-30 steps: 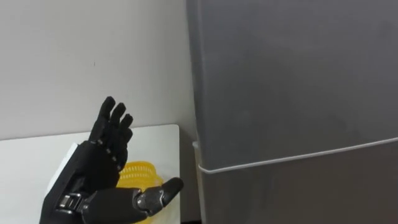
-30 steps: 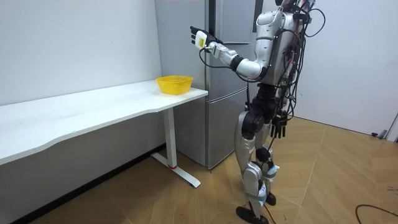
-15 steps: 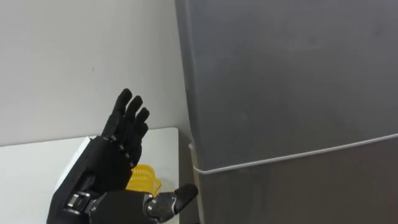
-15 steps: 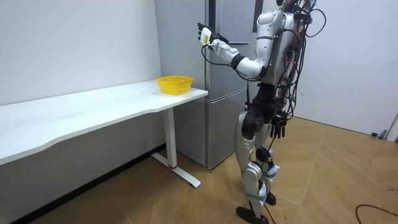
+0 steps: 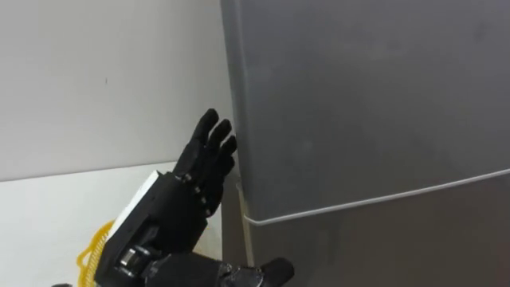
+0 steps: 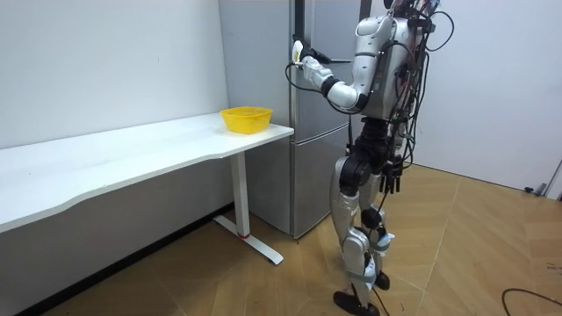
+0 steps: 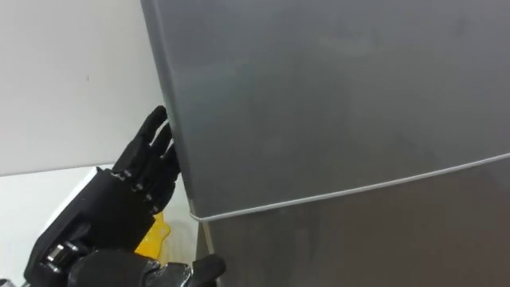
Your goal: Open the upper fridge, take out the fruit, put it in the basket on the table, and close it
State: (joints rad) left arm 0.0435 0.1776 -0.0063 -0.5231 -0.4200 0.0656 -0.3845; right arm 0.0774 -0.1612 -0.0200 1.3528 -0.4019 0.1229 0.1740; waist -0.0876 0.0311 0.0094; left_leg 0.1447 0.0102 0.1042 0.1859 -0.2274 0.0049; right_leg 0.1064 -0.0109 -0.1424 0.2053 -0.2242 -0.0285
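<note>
I am standing at the tall grey metal fridge [image 5: 374,247], its upper door [image 5: 358,96] closed, holding my left hand [image 5: 191,187] raised with fingers straight and slightly spread just beside that door's left edge, above the white table [image 5: 40,215] bearing a yellow mesh basket [image 5: 89,253], my right hand [image 6: 392,182] hanging by my hip.

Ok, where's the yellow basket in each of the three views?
Left eye view: yellow basket at lower left, partly behind the left hand.
Right eye view: a yellow sliver low, just right of that hand.
Room view: on the white table, at its end beside the grey fridge.
Shared landmark: that fridge.
</note>
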